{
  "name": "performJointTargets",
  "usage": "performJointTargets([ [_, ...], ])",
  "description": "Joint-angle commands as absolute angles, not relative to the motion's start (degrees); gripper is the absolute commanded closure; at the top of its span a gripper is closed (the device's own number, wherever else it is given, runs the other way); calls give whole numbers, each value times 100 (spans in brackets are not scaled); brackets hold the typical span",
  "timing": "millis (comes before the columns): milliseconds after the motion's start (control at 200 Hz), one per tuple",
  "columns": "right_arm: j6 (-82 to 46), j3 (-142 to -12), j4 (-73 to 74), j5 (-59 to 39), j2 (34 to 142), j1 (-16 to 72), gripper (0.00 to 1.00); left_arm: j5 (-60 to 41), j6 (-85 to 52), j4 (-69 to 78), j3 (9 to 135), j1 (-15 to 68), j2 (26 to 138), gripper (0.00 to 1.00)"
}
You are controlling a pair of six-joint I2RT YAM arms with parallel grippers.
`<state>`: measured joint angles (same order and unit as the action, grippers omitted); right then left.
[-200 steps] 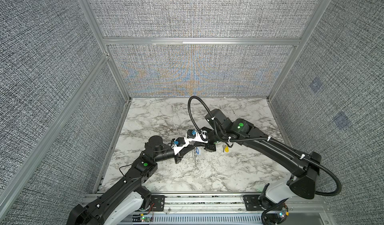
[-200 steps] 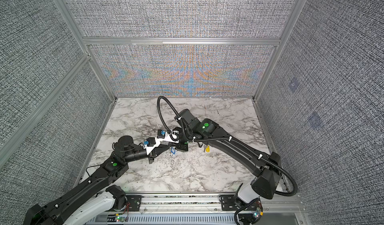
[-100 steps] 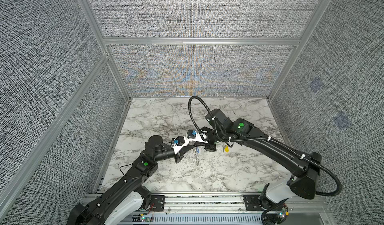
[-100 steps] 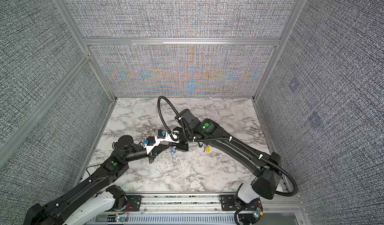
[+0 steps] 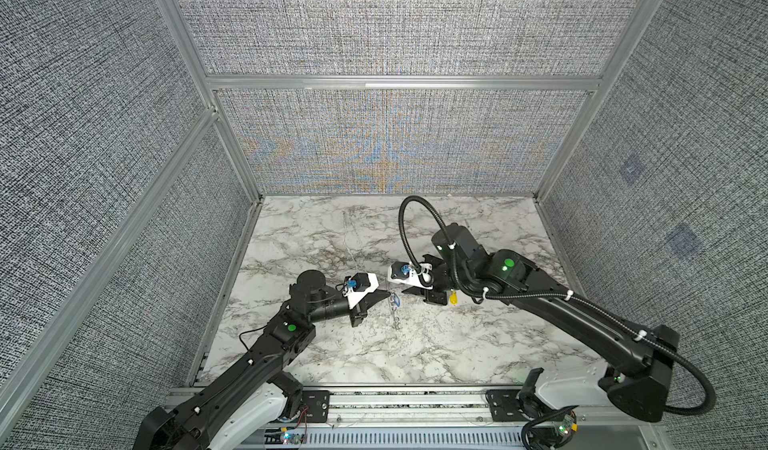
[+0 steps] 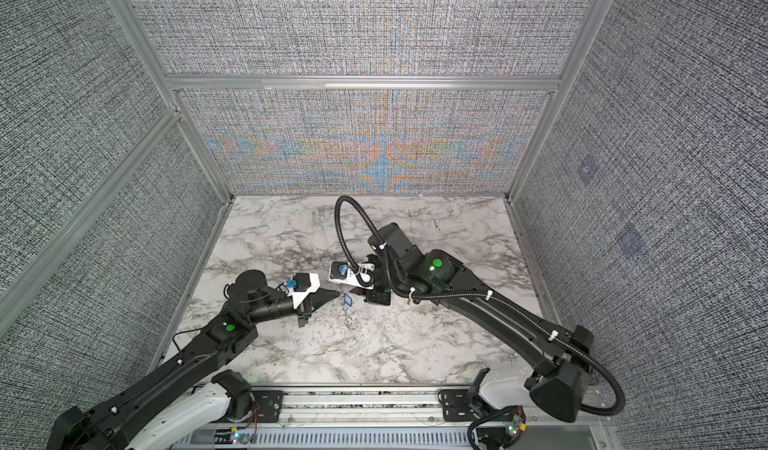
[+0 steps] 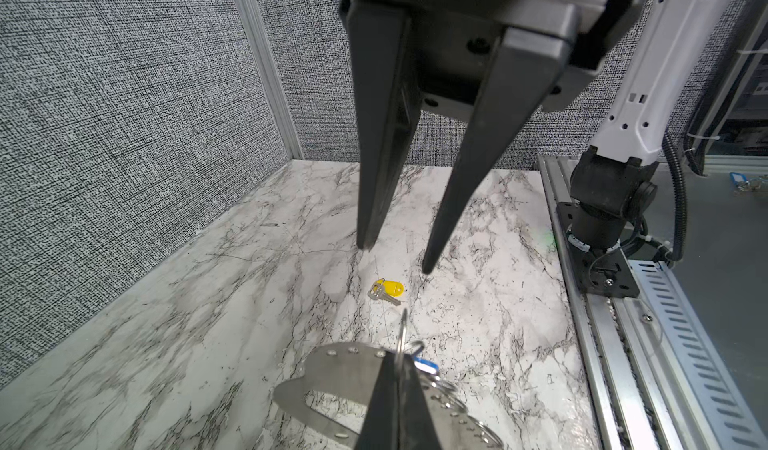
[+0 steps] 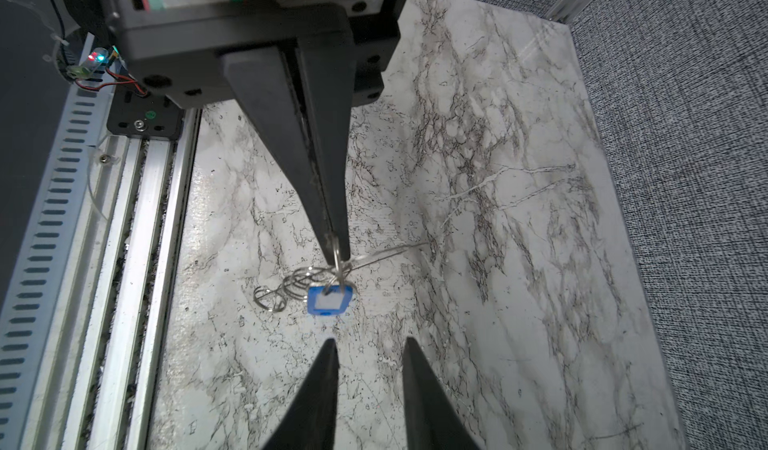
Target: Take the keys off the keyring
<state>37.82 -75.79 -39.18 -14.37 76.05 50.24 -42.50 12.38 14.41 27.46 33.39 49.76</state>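
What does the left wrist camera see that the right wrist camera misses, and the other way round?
Only the left wrist view shows the yellow-tagged key, lying loose on the marble table, and the flat face of the keyring. Only the right wrist view shows the blue tag face-on, with its white label. Both show the left gripper shut on the keyring and the right gripper open.
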Motion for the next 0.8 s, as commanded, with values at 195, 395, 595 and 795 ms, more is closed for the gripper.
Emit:
performJointTargets([
  [195,3449,-6760,-3048,-1669,7221,5061,77,-4465,1695,997,3081,3340,5075,100],
  [395,3288,-6404,-2363,-1810,6988,5115,81,-4441,2027,454,3369,3340,5171,100],
  [595,3383,-6362,-2185,-1739,6971,5160,82,-4397,2231,12,3585,3342,5271,100],
  [795,3448,-6325,-2212,-1648,7008,5174,82,-4345,2241,-70,3683,3353,5299,100],
])
